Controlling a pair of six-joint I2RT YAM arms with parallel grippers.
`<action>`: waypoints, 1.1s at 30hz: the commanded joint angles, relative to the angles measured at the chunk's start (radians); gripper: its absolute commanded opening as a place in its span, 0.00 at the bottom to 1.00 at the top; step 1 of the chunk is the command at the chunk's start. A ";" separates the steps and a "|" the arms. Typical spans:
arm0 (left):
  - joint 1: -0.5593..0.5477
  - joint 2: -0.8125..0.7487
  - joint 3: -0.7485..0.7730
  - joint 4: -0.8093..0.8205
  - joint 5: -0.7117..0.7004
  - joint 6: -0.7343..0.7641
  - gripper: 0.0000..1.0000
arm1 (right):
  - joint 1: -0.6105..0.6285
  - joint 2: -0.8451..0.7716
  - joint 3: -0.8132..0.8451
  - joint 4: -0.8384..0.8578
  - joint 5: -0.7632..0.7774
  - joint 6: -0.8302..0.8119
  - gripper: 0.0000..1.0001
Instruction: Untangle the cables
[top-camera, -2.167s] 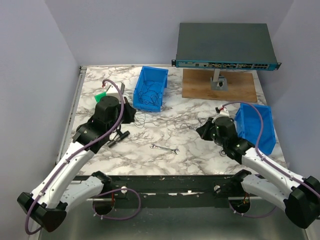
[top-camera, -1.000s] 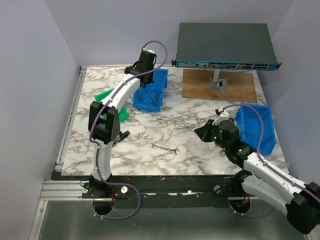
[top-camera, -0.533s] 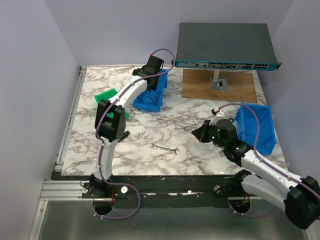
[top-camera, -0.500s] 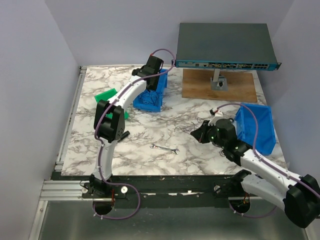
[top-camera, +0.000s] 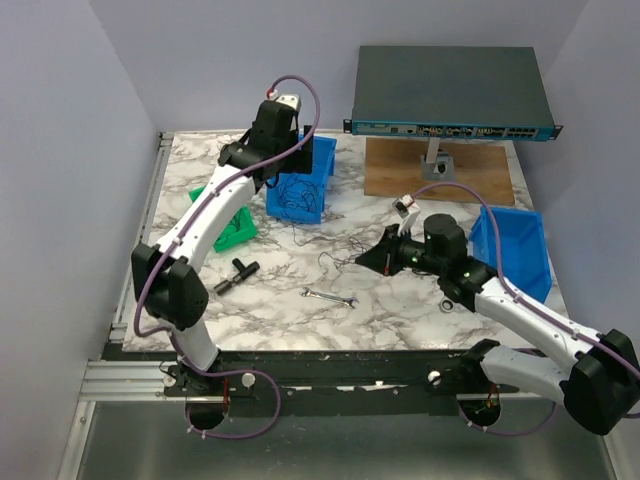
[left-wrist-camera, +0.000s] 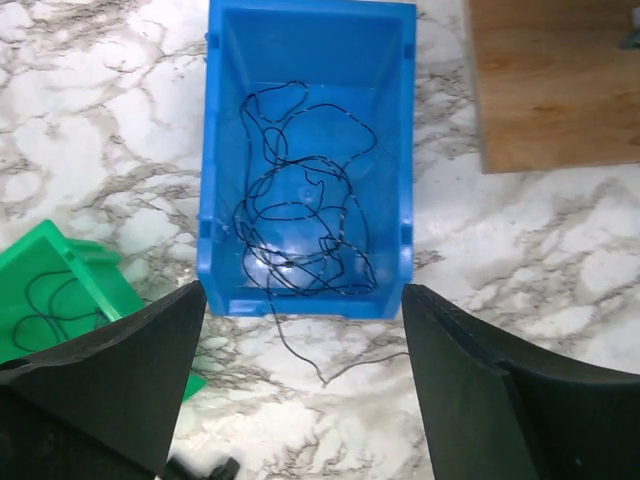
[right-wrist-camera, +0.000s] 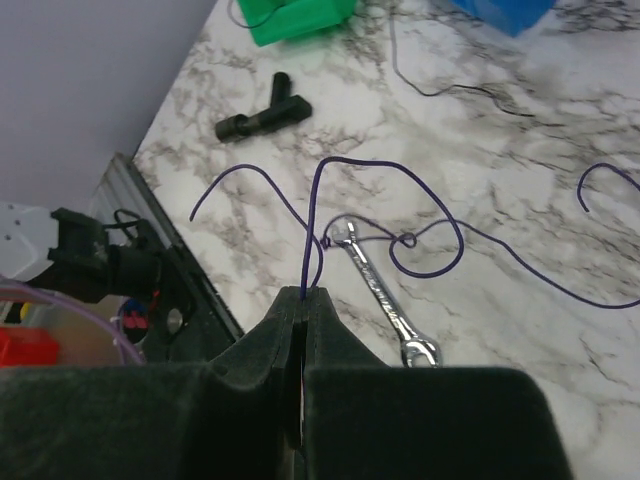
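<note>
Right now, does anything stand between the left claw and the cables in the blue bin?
Nothing visible does. The open left claw hangs above the blue bin, and the black cables lie uncovered inside it, one strand trailing out onto the table.

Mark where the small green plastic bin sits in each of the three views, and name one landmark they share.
Top external: the small green plastic bin lies left of centre on the marble table, partly under the left arm.
Left wrist: the bin fills the lower left corner.
Right wrist: the bin is at the top edge, left of centre, cut off.
Shared landmark: the blue plastic bin to its right.
</note>
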 joint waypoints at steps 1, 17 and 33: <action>-0.001 -0.169 -0.196 0.072 0.141 -0.087 0.86 | 0.040 0.027 0.069 0.056 -0.118 0.021 0.13; -0.251 -0.571 -0.849 0.278 0.170 -0.218 0.97 | 0.042 -0.053 -0.110 0.079 0.491 -0.051 0.91; -0.462 -0.195 -0.714 0.267 0.072 -0.269 0.99 | 0.042 -0.168 -0.409 0.406 0.715 0.006 0.91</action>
